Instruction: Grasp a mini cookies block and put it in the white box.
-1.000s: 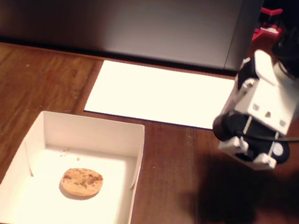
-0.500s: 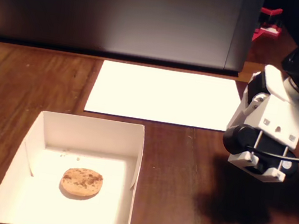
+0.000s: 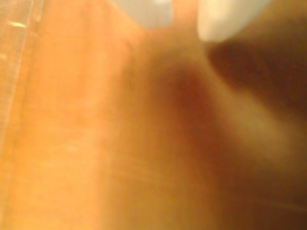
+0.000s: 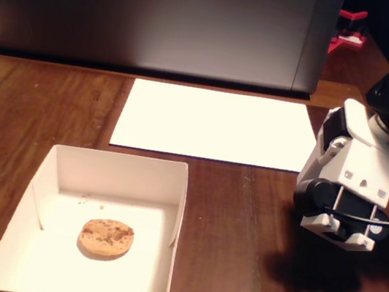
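Observation:
The mini cookies block (image 4: 106, 238), a round tan cookie with dark specks, lies flat inside the white box (image 4: 57, 169), a little left of its middle. The box stands on the wooden table at the lower left of the fixed view. My arm (image 4: 351, 187) is folded up at the right, well away from the box, and its fingers are visible there. In the blurred wrist view my gripper (image 3: 184, 28) shows as two white fingertips (image 3: 225, 21) at the top edge with a narrow gap between them. Nothing is between them, only bare wood below.
A flat white paper sheet (image 4: 216, 123) lies behind the box. A dark grey panel (image 4: 156, 14) stands along the back of the table. A red object (image 4: 350, 28) sits at the far right rear. Brown wooden tabletop (image 4: 231, 241) separates box and arm.

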`<state>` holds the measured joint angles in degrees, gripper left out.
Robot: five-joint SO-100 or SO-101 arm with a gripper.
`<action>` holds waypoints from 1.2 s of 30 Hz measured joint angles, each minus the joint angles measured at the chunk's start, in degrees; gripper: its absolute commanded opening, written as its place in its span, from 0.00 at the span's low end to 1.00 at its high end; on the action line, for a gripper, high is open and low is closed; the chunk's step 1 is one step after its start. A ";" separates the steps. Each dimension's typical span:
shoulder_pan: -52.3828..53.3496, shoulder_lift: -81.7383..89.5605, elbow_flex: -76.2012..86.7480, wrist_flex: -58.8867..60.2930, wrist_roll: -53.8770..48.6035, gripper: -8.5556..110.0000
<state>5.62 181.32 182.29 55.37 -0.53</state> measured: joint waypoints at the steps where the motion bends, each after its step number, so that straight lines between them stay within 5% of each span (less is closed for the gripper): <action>1: 0.00 0.35 0.00 0.18 0.00 0.07; 36: 1.49 8.17 1.41 8.44 -1.85 0.07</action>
<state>7.12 189.49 183.69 63.81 -2.37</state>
